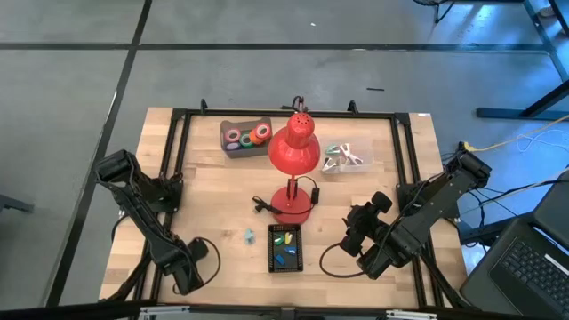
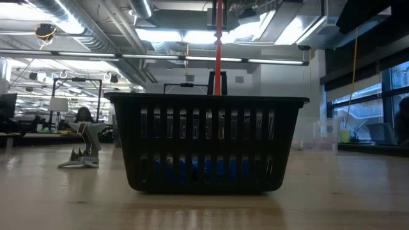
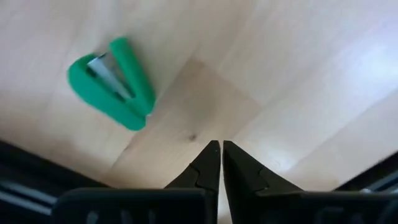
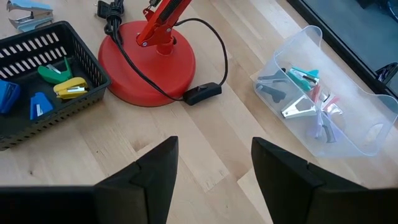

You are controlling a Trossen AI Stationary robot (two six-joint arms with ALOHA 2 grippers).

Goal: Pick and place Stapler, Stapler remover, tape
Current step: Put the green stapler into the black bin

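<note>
1. Left gripper [image 3: 220,147]: fingers together, empty, over the desk [image 3: 298,81] near a green stapler [image 3: 112,84].
2. Right gripper [image 4: 214,152]: fingers apart, empty, beside the basket [image 4: 93,78].
3. Tape [image 1: 246,136] lies in the far bin.

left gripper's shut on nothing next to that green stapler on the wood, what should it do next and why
Probably reopen and shift over the green stapler. The left gripper is shut and empty, its tips on bare wood beside the stapler, which lies loose on the table, so it seems to have missed it.

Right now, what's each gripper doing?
Left gripper: shut, empty, beside the small green plastic stapler.
Right gripper: open, empty.
</note>
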